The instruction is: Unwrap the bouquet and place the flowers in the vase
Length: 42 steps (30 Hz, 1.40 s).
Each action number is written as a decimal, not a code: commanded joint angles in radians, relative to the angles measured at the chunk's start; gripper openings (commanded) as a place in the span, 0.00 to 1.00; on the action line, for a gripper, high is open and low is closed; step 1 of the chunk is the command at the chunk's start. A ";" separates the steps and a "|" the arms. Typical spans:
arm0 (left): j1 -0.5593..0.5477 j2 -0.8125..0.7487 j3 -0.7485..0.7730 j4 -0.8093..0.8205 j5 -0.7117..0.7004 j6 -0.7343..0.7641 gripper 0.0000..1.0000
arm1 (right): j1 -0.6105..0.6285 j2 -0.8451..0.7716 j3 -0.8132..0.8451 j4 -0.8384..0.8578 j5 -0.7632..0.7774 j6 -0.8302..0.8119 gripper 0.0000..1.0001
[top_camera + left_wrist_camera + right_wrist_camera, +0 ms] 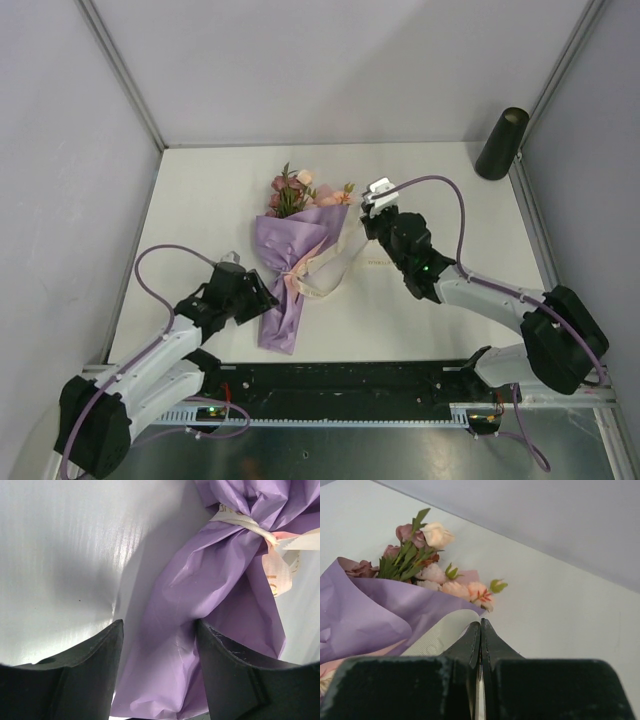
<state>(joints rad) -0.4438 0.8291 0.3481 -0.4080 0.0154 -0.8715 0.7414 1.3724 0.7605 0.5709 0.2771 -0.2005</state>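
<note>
**A:** Black fingers (75,675) of the left gripper (159,625) fill the foot of its own wrist view. How do they stand?

**B:** Parted about halfway, one on each side of the lilac paper (200,595) at the narrow tail of the bouquet (290,245). The paper lies in the gap, closer to the finger on the right of that view. I cannot tell whether it touches. Nothing is clamped.

**A:** And the right gripper (480,625)?

**B:** Pressed fully together. The cream ribbon (442,632) curves up from the wrap to its tips, and a pale sliver shows between the fingers lower down. It has the ribbon's end pinched.

**A:** Is the ribbon tied?

**B:** Yes. In the left wrist view the knot cinches the paper at its waist. From above, the ribbon runs from the knot up to the right gripper.

**A:** Where does the bouquet lie?

**B:** Flat on the table, between the two arms. Its tail points toward the near edge and the left arm. The flowers (293,192) face the far wall, with pink, peach and rust-red blooms and green leaves poking out of the cone's mouth.

**A:** The vase?

**B:** The black vase (501,143) stands in the far right corner, well apart from the bouquet and both grippers.
</note>
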 commanded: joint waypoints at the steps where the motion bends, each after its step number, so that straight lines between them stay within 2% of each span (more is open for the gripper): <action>1: -0.017 0.043 0.042 0.055 0.003 0.017 0.64 | -0.021 -0.060 -0.021 -0.119 0.057 0.151 0.00; 5: -0.035 0.087 0.057 0.076 -0.008 0.021 0.64 | -0.068 -0.088 -0.028 -0.190 0.110 0.192 0.00; 16: -0.085 0.130 0.045 0.128 -0.012 0.001 0.63 | -0.288 -0.172 -0.035 -0.291 -0.046 0.370 0.00; 19: -0.091 0.133 0.047 0.139 -0.012 0.003 0.63 | -0.317 -0.177 -0.034 -0.318 -0.080 0.415 0.00; 24: -0.110 0.123 0.054 0.158 -0.012 0.010 0.62 | -0.325 -0.202 -0.033 -0.377 -0.054 0.474 0.00; 26: -0.116 0.117 0.054 0.165 -0.011 0.013 0.61 | -0.326 -0.230 -0.032 -0.421 -0.028 0.514 0.07; 29: -0.123 0.111 0.049 0.174 -0.011 0.014 0.59 | -0.320 -0.286 -0.018 -0.502 -0.037 0.559 0.28; 33: -0.132 0.111 0.036 0.186 -0.011 0.009 0.56 | -0.256 -0.326 0.001 -0.536 -0.089 0.573 0.43; 37: -0.146 0.112 0.031 0.197 -0.012 0.007 0.55 | -0.136 -0.280 0.031 -0.508 -0.135 0.570 0.48; 42: -0.162 0.104 0.027 0.201 -0.012 0.006 0.55 | 0.012 -0.133 0.048 -0.325 -0.229 0.551 0.47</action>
<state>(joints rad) -0.5915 0.9535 0.3687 -0.2474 0.0120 -0.8646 0.6712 1.1450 0.7666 0.1055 0.1444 0.3504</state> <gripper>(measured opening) 0.556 0.478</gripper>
